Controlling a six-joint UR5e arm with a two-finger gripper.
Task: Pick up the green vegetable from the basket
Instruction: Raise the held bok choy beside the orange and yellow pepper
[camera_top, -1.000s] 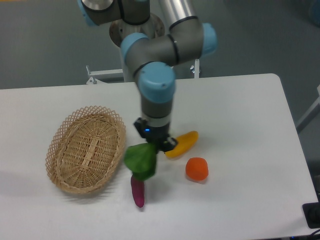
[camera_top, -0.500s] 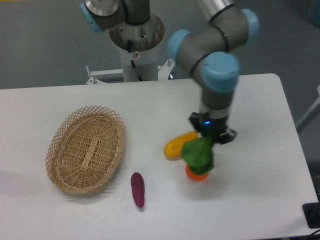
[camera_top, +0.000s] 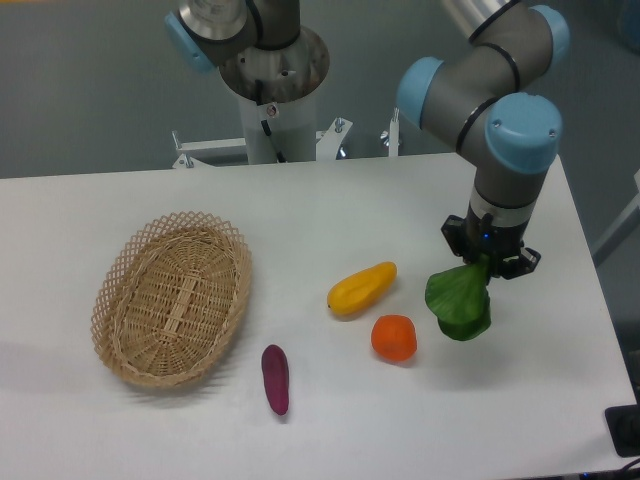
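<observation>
Green vegetable (camera_top: 459, 304) held in the fingers (camera_top: 487, 265), clear of the basket (camera_top: 172, 298).
The fingers are clamped on its stalk end; the leaves hang just below them over the white surface (camera_top: 300, 210). The orange piece (camera_top: 394, 337) and yellow vegetable (camera_top: 361, 288) lie to their left, the basket well beyond.

We see our arm (camera_top: 480, 90) reaching down from its base (camera_top: 270, 70), wrist vertical, well to the right of the basket (camera_top: 175, 295). Our gripper (camera_top: 487, 265) points straight down, fingers clamped on the green vegetable (camera_top: 460, 302), which hangs beneath it.
</observation>
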